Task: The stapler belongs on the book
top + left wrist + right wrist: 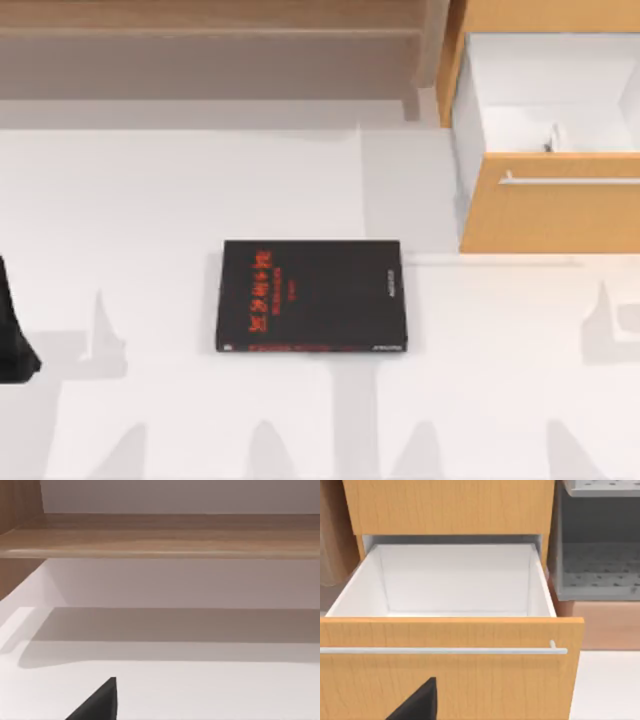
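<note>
Top view: a black book (312,296) with red lettering lies flat near the middle of the white bench (180,200), cover up, nothing on it. At the bench's right rear an orange wooden drawer (550,205) stands pulled open; inside its white well, near the front wall, a small pale upright shape (551,139) may be the stapler, though it is too small to identify with confidence. The right wrist view faces the drawer front and its long bar handle (442,651), but from that angle the drawer's floor behind the front panel is hidden. The left arm (15,335) sits parked at the bench's left edge. A dark tip of the left tool (97,702) and of the right tool (417,702) shows in each wrist view; whether either is open or shut cannot be told, and neither visibly holds anything.

A stapler is likely light, rigid and smooth-sided, so a hold across its narrow width near mid-length should serve best. Reaching into the drawer would leave little room beside the front wall.
</note>
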